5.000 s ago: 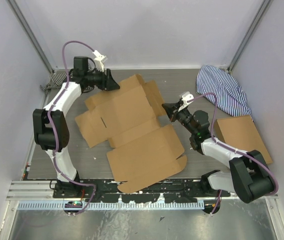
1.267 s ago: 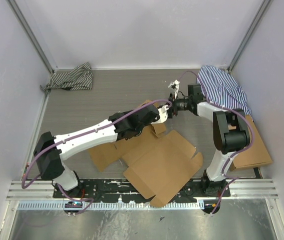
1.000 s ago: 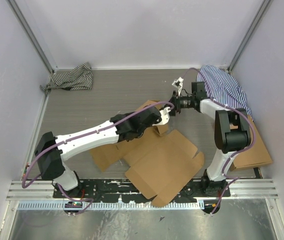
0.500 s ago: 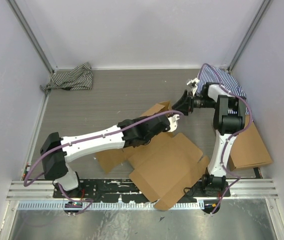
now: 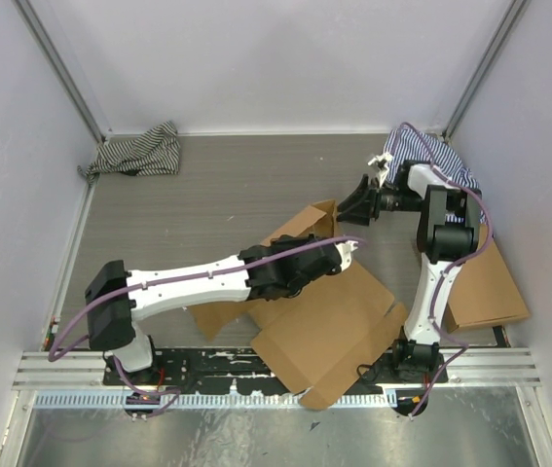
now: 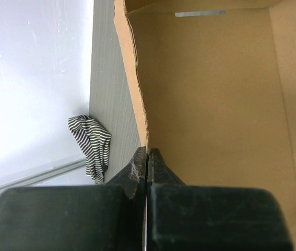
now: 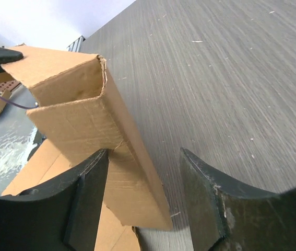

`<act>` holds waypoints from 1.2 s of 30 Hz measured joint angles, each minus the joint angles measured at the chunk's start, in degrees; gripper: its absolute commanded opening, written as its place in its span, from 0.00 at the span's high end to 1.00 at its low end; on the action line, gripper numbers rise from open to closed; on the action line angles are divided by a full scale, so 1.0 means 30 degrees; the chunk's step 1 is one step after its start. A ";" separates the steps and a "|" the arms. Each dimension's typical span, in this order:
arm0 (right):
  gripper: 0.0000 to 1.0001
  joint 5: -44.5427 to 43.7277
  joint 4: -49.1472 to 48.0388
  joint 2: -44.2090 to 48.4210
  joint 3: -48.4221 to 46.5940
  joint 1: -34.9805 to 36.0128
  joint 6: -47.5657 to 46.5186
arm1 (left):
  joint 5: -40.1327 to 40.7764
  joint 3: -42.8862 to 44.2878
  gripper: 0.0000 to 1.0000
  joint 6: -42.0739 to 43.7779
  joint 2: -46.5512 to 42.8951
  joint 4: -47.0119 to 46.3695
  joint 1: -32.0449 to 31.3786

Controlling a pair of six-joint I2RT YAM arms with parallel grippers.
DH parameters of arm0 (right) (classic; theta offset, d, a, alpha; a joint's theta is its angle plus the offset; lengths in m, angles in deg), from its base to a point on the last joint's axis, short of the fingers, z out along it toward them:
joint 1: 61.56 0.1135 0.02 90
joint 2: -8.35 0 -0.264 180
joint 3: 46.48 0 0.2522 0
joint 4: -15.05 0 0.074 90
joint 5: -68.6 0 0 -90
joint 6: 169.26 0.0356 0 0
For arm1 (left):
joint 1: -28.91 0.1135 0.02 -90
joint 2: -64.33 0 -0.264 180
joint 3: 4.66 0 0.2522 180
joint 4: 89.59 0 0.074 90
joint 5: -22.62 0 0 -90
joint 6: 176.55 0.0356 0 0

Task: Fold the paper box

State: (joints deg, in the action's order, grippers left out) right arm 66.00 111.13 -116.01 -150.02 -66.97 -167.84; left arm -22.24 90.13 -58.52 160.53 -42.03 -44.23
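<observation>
The paper box (image 5: 329, 316) lies partly folded at the table's middle front, a brown cardboard sheet with one wall flap (image 5: 303, 222) standing up at its far side. My left gripper (image 5: 342, 253) reaches across it and is shut on the thin top edge of a wall (image 6: 137, 94), which runs straight into the closed fingertips (image 6: 155, 159). My right gripper (image 5: 353, 207) hovers open just right of the raised flap. In the right wrist view the folded corner of the box (image 7: 69, 99) sits between the spread jaws, close to the left finger (image 7: 93, 183) and apart from the right one.
A black-and-white striped cloth (image 5: 134, 151) lies at the back left, also visible in the left wrist view as a cloth (image 6: 93, 141). A blue striped cloth (image 5: 441, 175) lies at the back right. Another brown cardboard box (image 5: 490, 282) rests against the right wall.
The left arm has pulled the box toward the front right, now gripping its edge. The right gripper has drawn back to the right, off the flap, and its jaws have opened part way.
</observation>
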 measured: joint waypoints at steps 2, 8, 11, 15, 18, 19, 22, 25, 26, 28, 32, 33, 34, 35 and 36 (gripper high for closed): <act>0.37 0.0058 0.0015 0.0036 0.0015 -0.0357 -0.0073 | 0.0095 0.0073 1.00 0.0000 0.0015 0.0102 -0.0219; 0.35 0.0153 0.0036 0.0780 0.0503 -0.1042 -0.0175 | 0.0160 0.0605 1.00 -0.0007 0.0153 0.0306 -0.0699; 0.35 0.0175 0.0080 0.1086 0.0685 -0.1020 -0.0299 | 0.0219 0.0699 1.00 -0.0007 0.0240 0.0415 -0.0845; 0.35 0.0160 0.0087 0.1086 0.0889 -0.0998 -0.0379 | 0.0284 0.0714 1.00 -0.0007 0.0277 0.0619 -0.0984; 0.35 0.0131 0.0087 0.1086 0.1078 -0.0984 -0.0408 | 0.0313 0.0743 1.00 -0.0058 0.0335 0.0787 -0.1115; 0.35 0.0117 0.0087 0.1086 0.1129 -0.0984 -0.0415 | 0.0342 0.0750 1.00 -0.0066 0.0350 0.0852 -0.1166; 0.35 0.0102 0.0087 0.1093 0.1319 -0.0984 -0.0430 | 0.0364 0.0889 1.00 -0.0087 0.0415 0.1100 -0.1333; 0.35 0.0029 0.0080 0.1217 0.1574 -0.0984 -0.0430 | 0.0364 0.1158 1.00 -0.0117 0.0488 0.1268 -0.1523; 0.35 0.0029 0.0080 0.1311 0.1647 -0.0984 -0.0430 | 0.0350 0.1217 1.00 -0.0138 0.0495 0.1297 -0.1574; 0.35 0.0029 0.0080 0.1552 0.1858 -0.0984 -0.0437 | 0.0342 0.1304 1.00 -0.0197 0.0495 0.1384 -0.1654; 0.35 0.0087 0.0095 0.1814 0.2324 -0.0984 -0.0459 | 0.0335 0.1348 1.00 -0.0364 0.0495 0.1698 -0.1800; 0.35 0.0117 0.0095 0.1829 0.2455 -0.0976 -0.0474 | 0.0335 0.1348 1.00 -0.0408 0.0495 0.1734 -0.1829; 0.35 0.0131 0.0087 0.1829 0.2550 -0.0976 -0.0503 | 0.0342 0.1348 1.00 -0.0430 0.0495 0.1749 -0.1843; 0.36 0.0131 0.0095 0.1829 0.2608 -0.0969 -0.0517 | 0.0364 0.1341 1.00 -0.0430 0.0495 0.1734 -0.1851; 0.36 0.0131 0.0102 0.1829 0.2637 -0.0969 -0.0517 | 0.0437 0.1297 1.00 -0.0423 0.0495 0.1683 -0.1851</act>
State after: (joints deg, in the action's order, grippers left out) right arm 66.39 111.44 -110.52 -142.11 -69.88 -169.39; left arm -20.93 94.02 -59.78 162.02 -36.98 -49.79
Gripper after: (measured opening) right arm 0.647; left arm 0.009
